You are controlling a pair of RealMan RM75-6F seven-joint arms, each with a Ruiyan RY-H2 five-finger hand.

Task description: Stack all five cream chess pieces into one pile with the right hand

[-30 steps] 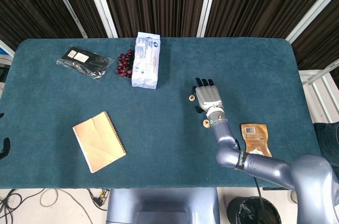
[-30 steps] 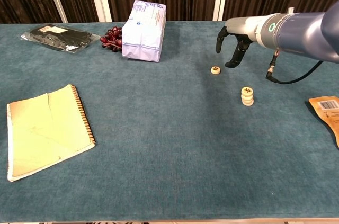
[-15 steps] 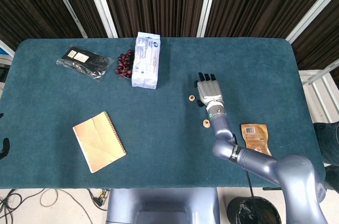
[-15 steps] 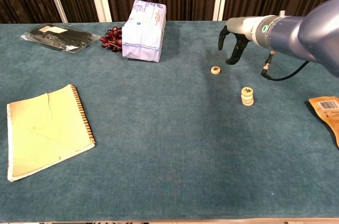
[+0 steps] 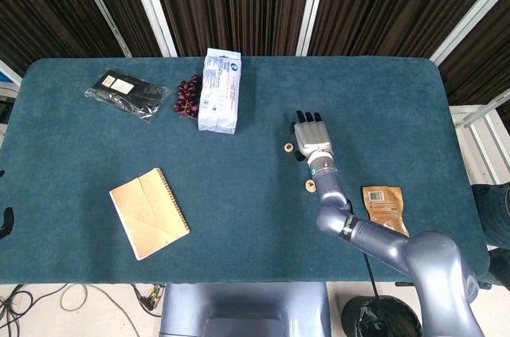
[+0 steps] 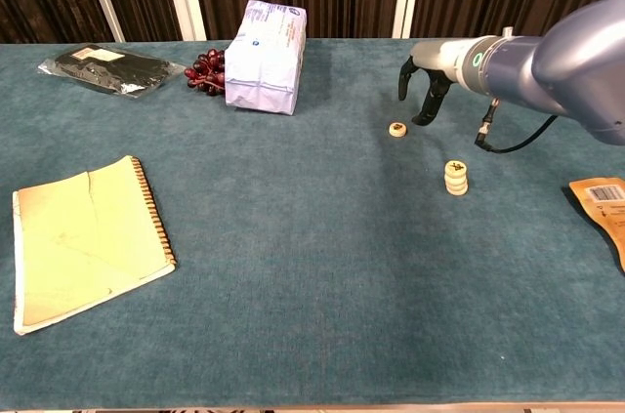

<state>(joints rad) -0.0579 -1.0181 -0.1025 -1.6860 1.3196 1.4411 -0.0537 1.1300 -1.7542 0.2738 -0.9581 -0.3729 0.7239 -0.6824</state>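
Note:
A single cream chess piece point(image 6: 397, 129) point(image 5: 288, 146) lies flat on the teal table. To its right and nearer me stands a pile of cream pieces point(image 6: 456, 178) point(image 5: 310, 186). My right hand point(image 6: 422, 94) point(image 5: 307, 136) hovers just right of and behind the single piece, palm down, fingers spread and pointing mostly forward, holding nothing. The piece lies by its fingertips, apart from them. The left hand's fingertips show at the left edge of the head view.
A white-blue packet point(image 6: 265, 57) and dark grapes point(image 6: 204, 70) lie at the back. A black pouch point(image 6: 107, 69) sits far left, a spiral notebook point(image 6: 83, 237) at front left, and a brown snack bag point(image 6: 603, 204) at the right edge.
The right hand first drew back from the single piece, then shifted left and lower toward it. The pieces have not moved.

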